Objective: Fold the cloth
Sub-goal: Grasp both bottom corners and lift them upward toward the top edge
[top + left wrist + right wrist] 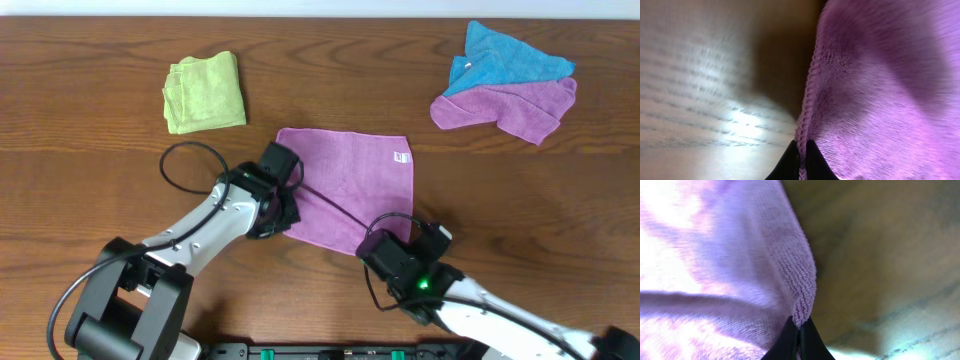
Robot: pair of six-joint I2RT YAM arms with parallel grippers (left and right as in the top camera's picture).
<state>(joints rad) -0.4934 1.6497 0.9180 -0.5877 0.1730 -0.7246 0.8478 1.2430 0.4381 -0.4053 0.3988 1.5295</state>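
Corners pinched, fold not yet made: a square magenta-purple microfibre cloth (345, 185) lies spread flat in the middle of the brown wooden surface (100, 200), its small white label (402, 156) near the far right corner. The left claw (801, 156) is closed tight on the hem at the near left corner. The right claw (800, 332) is clamped on the near right corner. Both wrist views show the stitched edge rising from between dark fingertips. The step in hand appears to be the grasp that opens the first fold. The next move would likely call for the right claw to open and let go of its corner, with the cloth still unfolded. A folded light green cloth (205, 92) sits well apart at far left. A blue cloth (505, 58) and a lavender cloth (510, 108) lie bunched and overlapping at far right.
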